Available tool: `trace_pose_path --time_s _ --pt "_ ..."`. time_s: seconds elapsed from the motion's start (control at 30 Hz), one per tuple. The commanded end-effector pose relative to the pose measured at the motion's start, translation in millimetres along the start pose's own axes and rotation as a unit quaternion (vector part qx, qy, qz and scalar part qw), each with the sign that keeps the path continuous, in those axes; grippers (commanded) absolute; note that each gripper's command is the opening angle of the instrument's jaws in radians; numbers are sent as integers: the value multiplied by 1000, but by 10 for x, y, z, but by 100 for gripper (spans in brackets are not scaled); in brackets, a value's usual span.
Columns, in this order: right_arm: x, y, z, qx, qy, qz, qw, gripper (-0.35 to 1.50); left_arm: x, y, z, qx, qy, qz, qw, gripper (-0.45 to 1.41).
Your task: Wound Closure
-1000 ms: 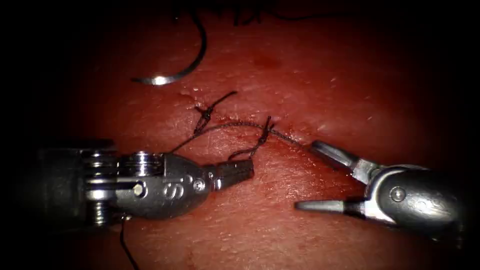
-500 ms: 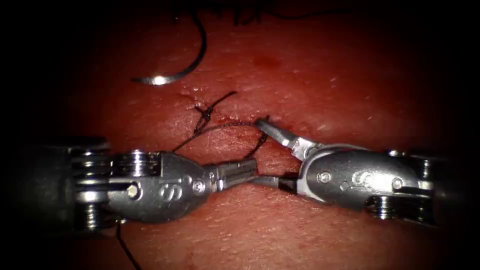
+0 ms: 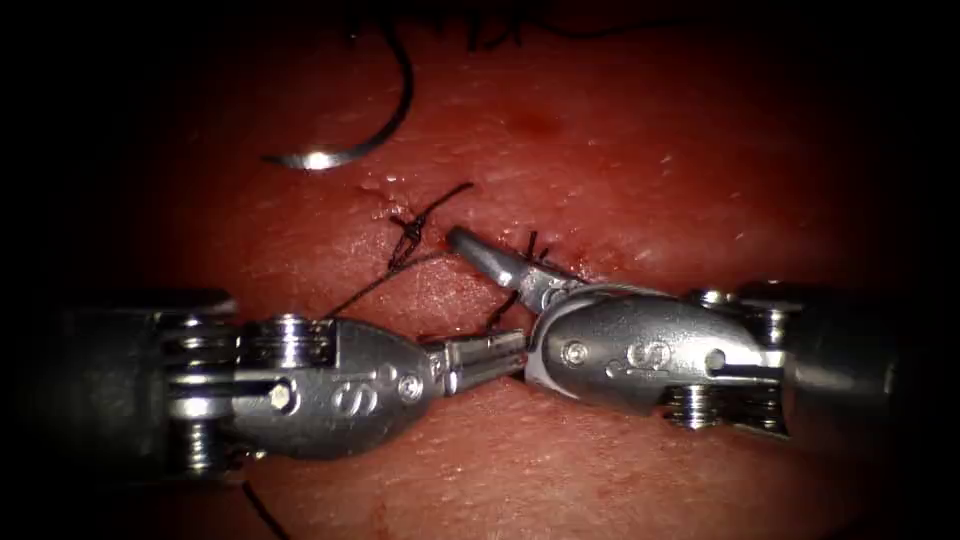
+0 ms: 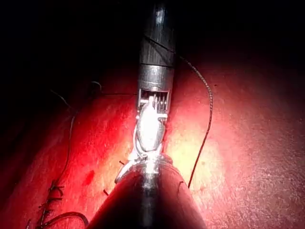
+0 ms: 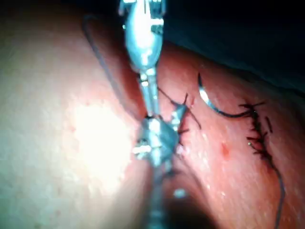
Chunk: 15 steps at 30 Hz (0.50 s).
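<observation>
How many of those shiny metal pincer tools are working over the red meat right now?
2. The left arm's silver tool comes in from the left, jaws shut on the dark thread. The right arm's silver tool reaches from the right with jaws open beside the knots.

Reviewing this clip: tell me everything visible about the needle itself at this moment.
The needle is a thin, dark, curved metal arc with a bright glint near one end. It lies free on the tissue, above the knots, held by neither tool and not driven in. Thread trails from its far end. It also shows in the right wrist view.
</observation>
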Motion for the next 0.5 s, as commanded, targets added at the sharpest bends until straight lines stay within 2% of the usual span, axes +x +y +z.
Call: trace_pose_path --time_s 0.03,0.37,0.5 --pt "-3 -3 12 1 2 0 1000 132 1 2 7 0 0 0 1000 -45" --pt "-5 -2 20 1 5 -7 1000 132 2 3 5 -3 2 0 1000 -45" --pt "-5 -3 20 0 6 -10 1000 121 3 5 5 -5 3 0 1000 -45"
